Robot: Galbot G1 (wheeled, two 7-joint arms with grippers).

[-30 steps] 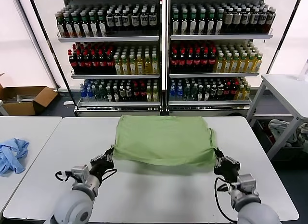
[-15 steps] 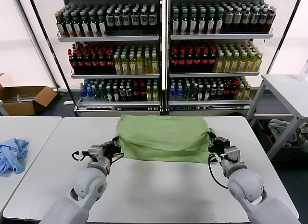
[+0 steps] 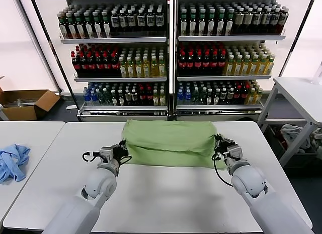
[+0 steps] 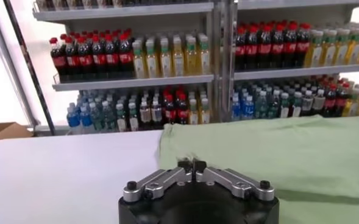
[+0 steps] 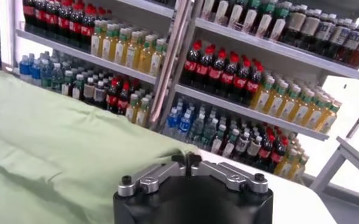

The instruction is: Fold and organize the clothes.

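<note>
The folded green shirt, light, soft and limp, lay on the surface; the left gripper and right gripper sat at its near corners, the best holds, left fingertips nearly shut, right ones partly open, any pinch on cloth unclear.

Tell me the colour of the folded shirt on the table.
Light green, plain on the side showing; the shirt shows best in the head view.

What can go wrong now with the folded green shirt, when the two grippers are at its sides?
1. The left gripper and right gripper sit right at the green shirt; pulling away could catch fabric and undo the fold.
2. The folded layers look slightly uneven at the near edge, so a further fold may come out crooked.
</note>
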